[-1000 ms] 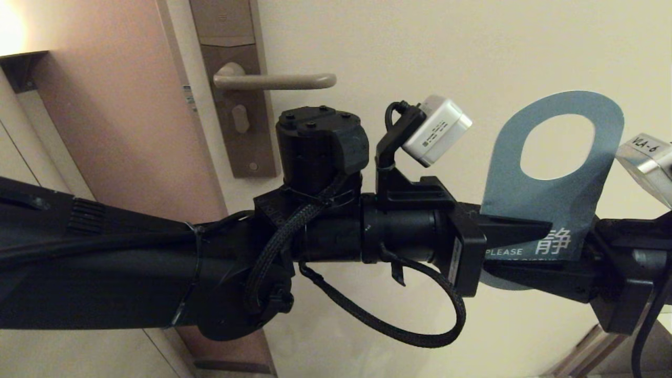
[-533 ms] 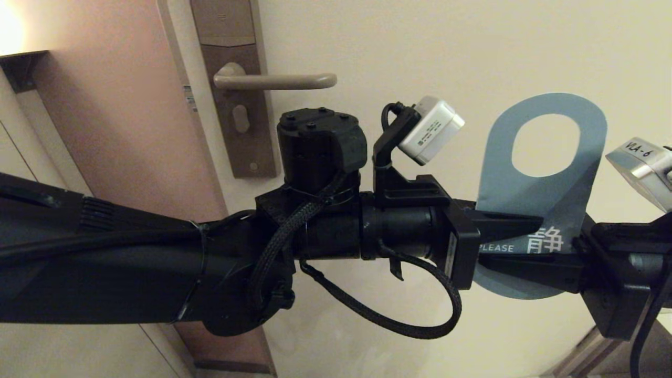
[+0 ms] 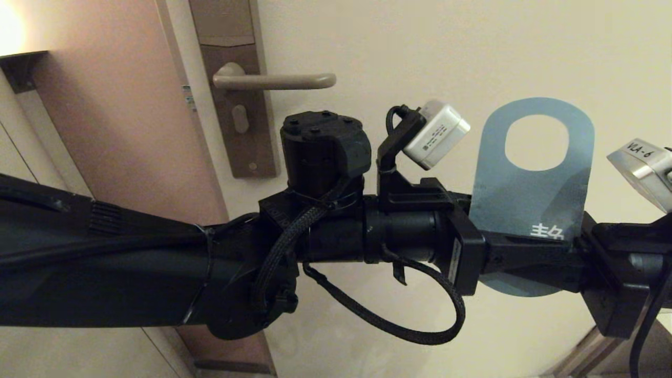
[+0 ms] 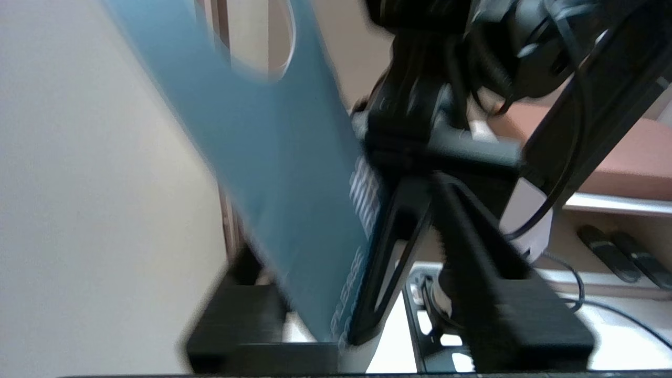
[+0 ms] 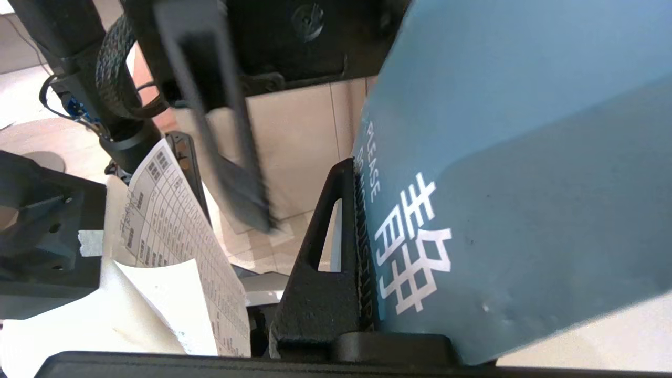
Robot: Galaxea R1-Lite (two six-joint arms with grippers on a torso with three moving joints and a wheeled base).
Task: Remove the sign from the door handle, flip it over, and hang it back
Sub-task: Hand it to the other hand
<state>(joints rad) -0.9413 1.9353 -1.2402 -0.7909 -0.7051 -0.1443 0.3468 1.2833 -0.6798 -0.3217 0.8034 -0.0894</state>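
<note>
The sign shows its teal side and stands upright in the air to the right of the door handle, which is bare. My right gripper comes in from the right and is shut on the sign's lower part. One finger presses on the teal face and the other is hidden behind the card. My left gripper reaches across from the left and is open. Its fingers straddle the sign without closing on it.
The tall lock plate with a small thumb-turn is on the door at upper left, beside a pinkish door frame. My left arm comes in from the left across the middle of the view. A printed paper sheet hangs below.
The sign has swung from tilted right to upright and shifted slightly left. The left gripper's finger has come off the sign's face, and the "PLEASE" text is now covered.
</note>
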